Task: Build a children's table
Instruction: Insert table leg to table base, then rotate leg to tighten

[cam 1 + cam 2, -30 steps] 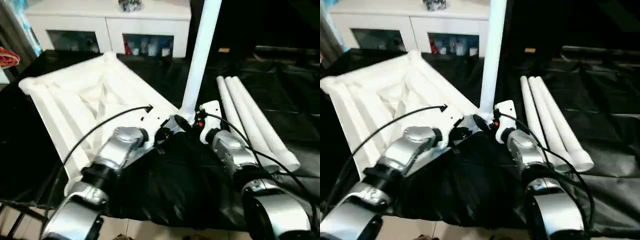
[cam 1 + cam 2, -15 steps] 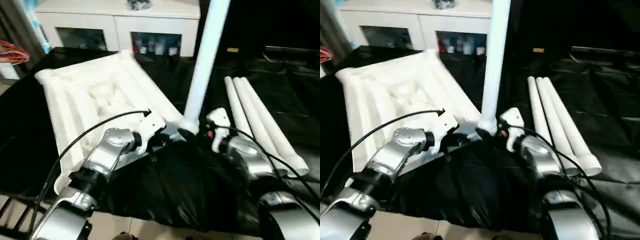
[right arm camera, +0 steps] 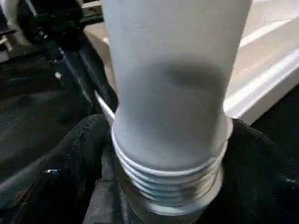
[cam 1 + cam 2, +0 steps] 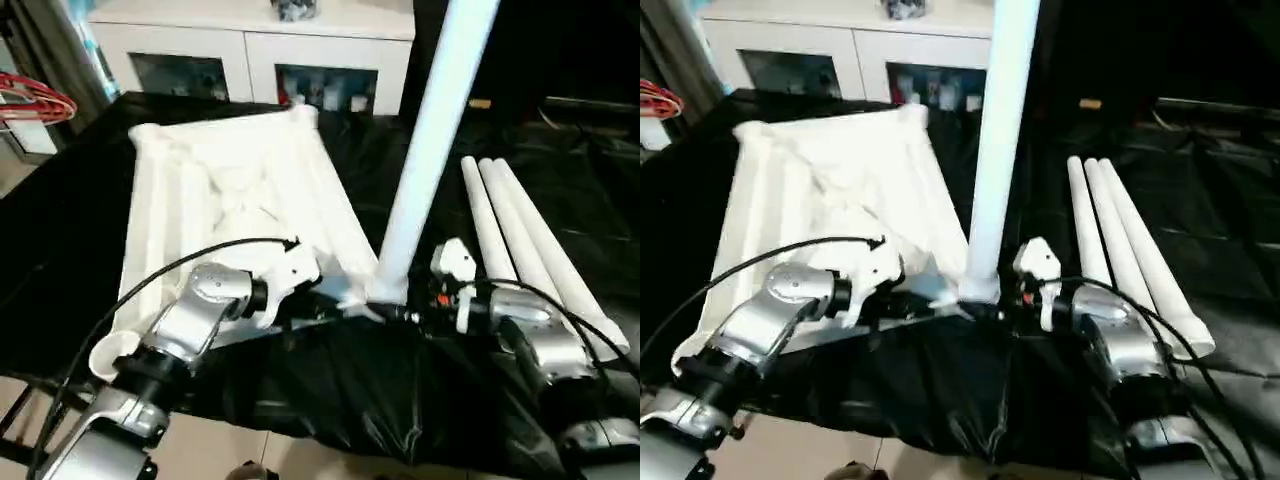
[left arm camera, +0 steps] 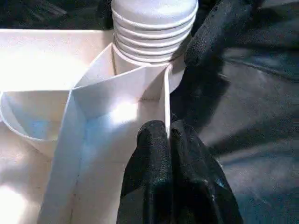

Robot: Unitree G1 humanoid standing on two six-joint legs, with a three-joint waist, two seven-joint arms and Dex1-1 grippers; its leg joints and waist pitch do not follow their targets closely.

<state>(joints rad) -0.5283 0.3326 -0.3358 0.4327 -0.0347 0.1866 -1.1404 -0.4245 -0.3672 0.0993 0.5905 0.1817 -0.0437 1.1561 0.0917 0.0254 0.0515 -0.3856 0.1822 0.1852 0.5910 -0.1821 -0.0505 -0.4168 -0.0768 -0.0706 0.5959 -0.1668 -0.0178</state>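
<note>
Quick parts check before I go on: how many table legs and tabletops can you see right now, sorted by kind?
Tabletop, upside down: 1
Leg standing upright in the tabletop's near corner socket: 1
Loose legs lying side by side on the black sheet: 3
Total: 5 parts

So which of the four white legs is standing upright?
The leg at the tabletop's near corner, gripped by the right claw; the other three legs lie flat alongside.

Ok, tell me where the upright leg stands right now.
In the left eye view the upright leg rises from the tabletop's near right corner, the right gripper around its threaded base.
</note>
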